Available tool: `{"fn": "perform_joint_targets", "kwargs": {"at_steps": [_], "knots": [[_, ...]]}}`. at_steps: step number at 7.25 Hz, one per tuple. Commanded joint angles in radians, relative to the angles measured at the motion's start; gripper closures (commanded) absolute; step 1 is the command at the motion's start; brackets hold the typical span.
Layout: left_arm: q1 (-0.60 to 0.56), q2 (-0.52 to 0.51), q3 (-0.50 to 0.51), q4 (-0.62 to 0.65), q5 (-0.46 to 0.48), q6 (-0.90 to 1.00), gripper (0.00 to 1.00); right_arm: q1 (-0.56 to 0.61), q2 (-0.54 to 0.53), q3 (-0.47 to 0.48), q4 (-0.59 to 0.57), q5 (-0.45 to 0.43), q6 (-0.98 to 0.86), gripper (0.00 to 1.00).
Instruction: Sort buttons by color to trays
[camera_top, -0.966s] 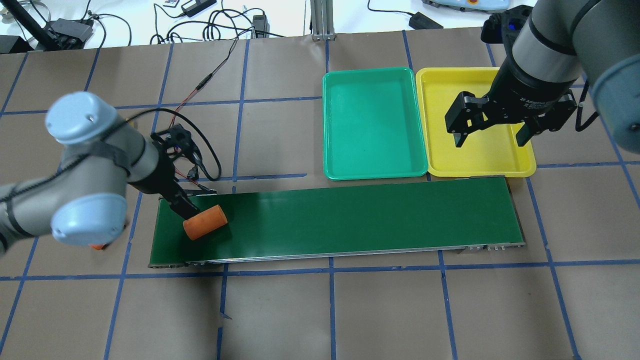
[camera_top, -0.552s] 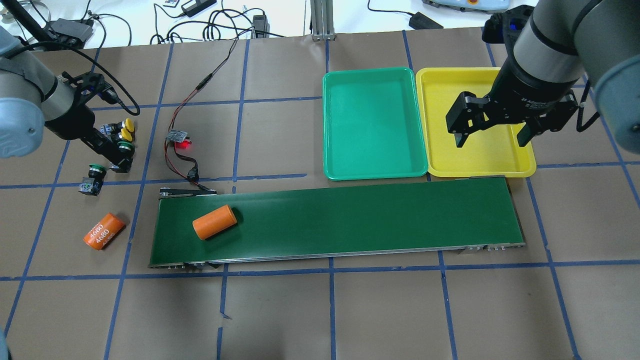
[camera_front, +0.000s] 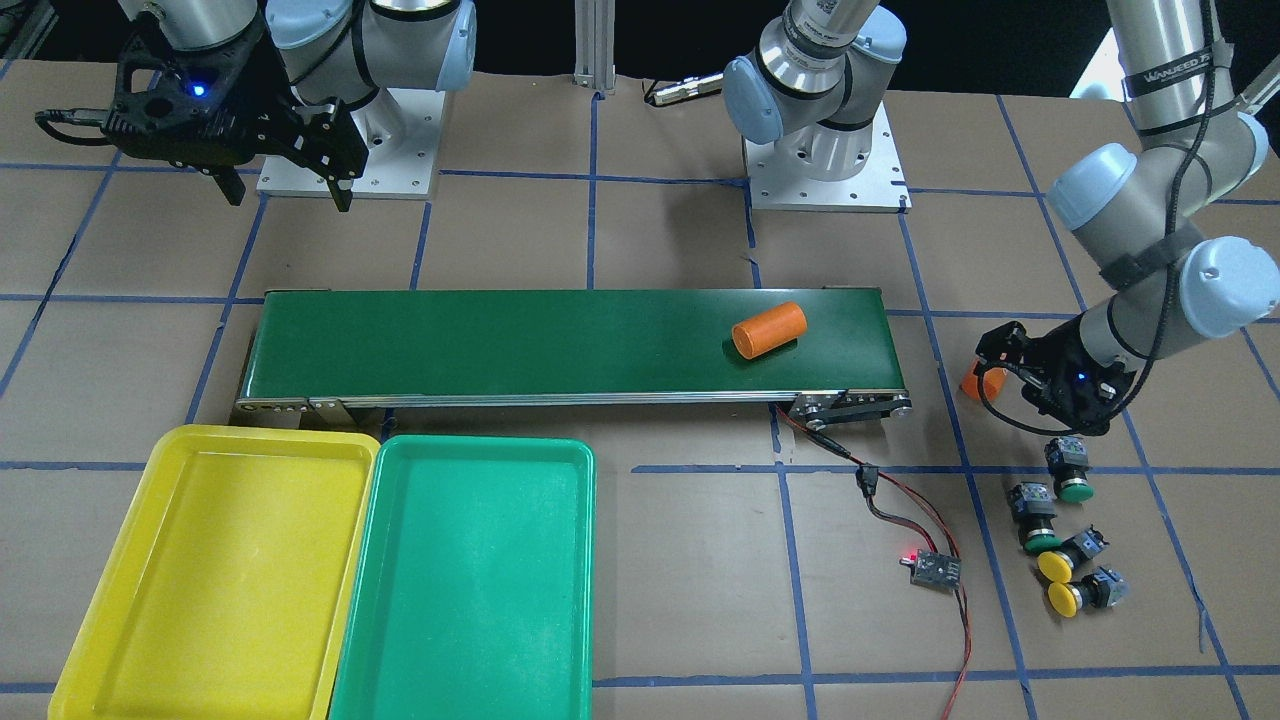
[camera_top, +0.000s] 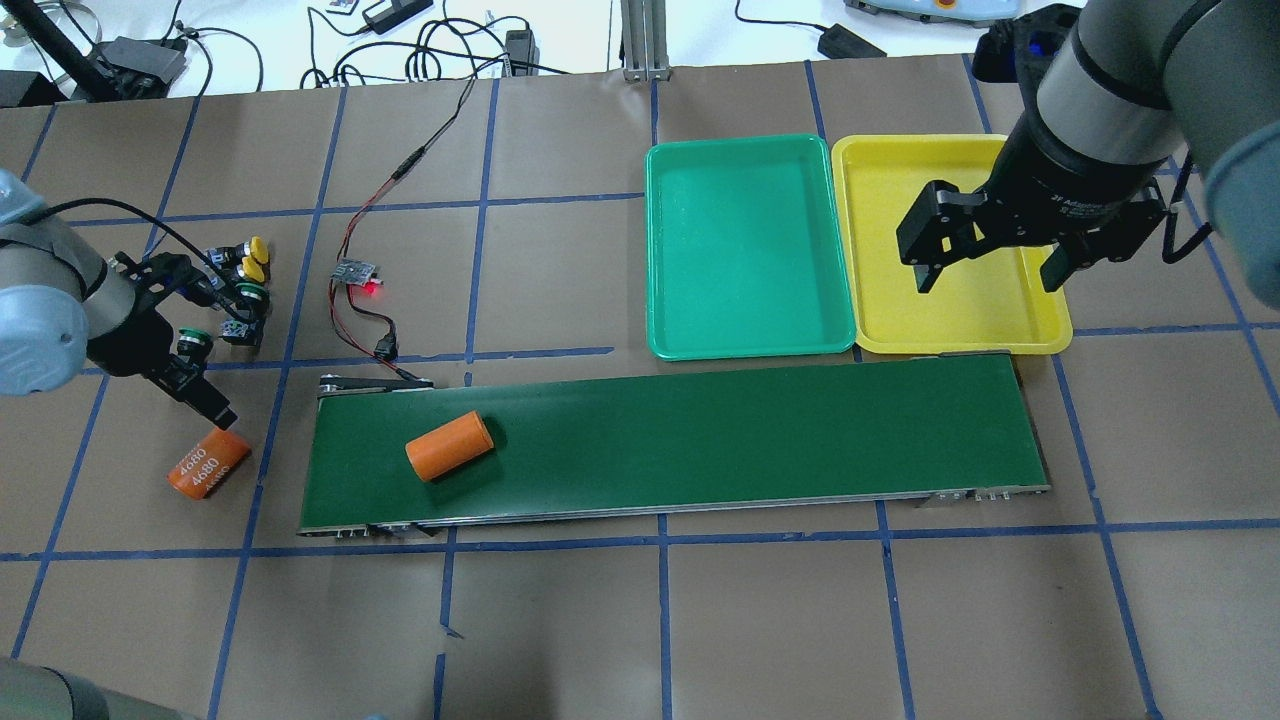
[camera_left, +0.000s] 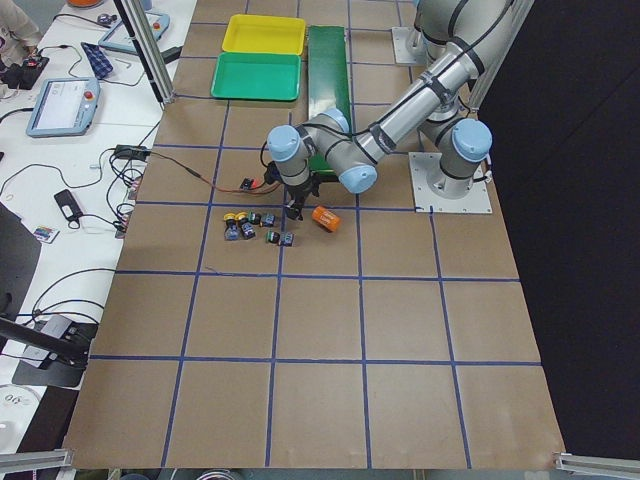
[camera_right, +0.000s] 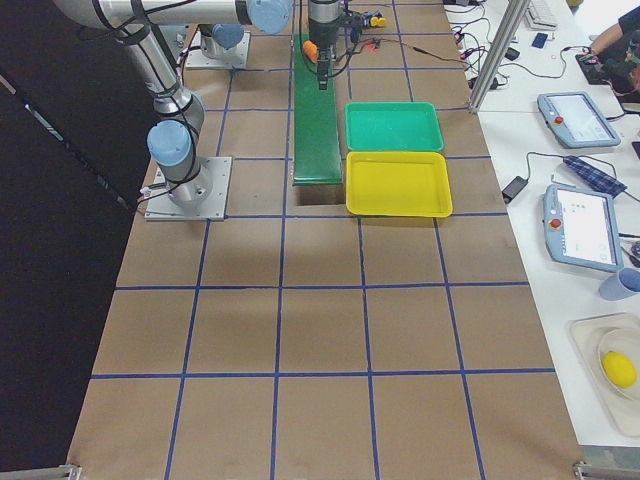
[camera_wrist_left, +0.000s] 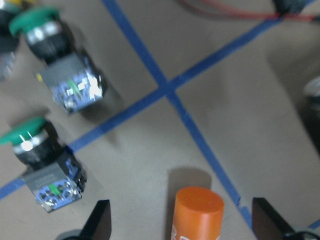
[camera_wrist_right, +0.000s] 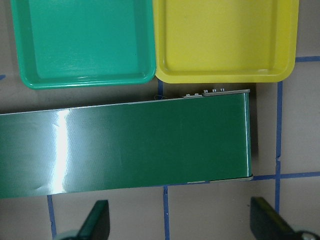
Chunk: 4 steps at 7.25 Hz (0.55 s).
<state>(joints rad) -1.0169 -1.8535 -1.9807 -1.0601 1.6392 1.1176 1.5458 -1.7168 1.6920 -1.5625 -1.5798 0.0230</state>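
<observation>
Framing the orange cylinder (camera_wrist_left: 198, 214), seemingly without contact, the left hand (camera_wrist_left: 183, 221) shows released only in wrist view.

Brown table (camera_top: 780, 630), blue tape grid (camera_top: 664, 620)

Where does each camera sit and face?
Front-facing: across the table, facing both arm bases; mirrored.
Overhead: behind the robot, looking down; right end effector at view's right.
Exterior left: table end, left arm nearest.
Exterior right: opposite end, right arm nearest.
Left wrist: downward; orange cylinder between left end effector fingertips.
Right wrist: downward; own fingertips, dark-green conveyor belt.
Shared: front-facing and overhead show four green- and yellow-capped push-buttons.
</observation>
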Motion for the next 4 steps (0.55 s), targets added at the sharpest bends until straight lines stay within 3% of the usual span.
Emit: {"fn": "perform_joint_targets", "kwargs": {"at_steps": [1,2,3,4], "knots": [[0.011,-0.009,-0.143,0.167,0.014,0.027,0.00,0.002,-0.010,0.000,0.010,-0.034,-0.002,0.00],[0.021,-0.004,-0.164,0.187,0.071,0.031,0.00,0.002,-0.007,0.005,0.010,-0.035,-0.003,0.00],[0.027,-0.006,-0.158,0.195,0.082,0.034,0.18,0.002,-0.007,0.026,0.006,-0.034,-0.003,0.00],[0.028,0.006,-0.161,0.192,0.077,0.034,0.99,0.000,-0.009,0.067,0.009,-0.038,0.001,0.00]]}}
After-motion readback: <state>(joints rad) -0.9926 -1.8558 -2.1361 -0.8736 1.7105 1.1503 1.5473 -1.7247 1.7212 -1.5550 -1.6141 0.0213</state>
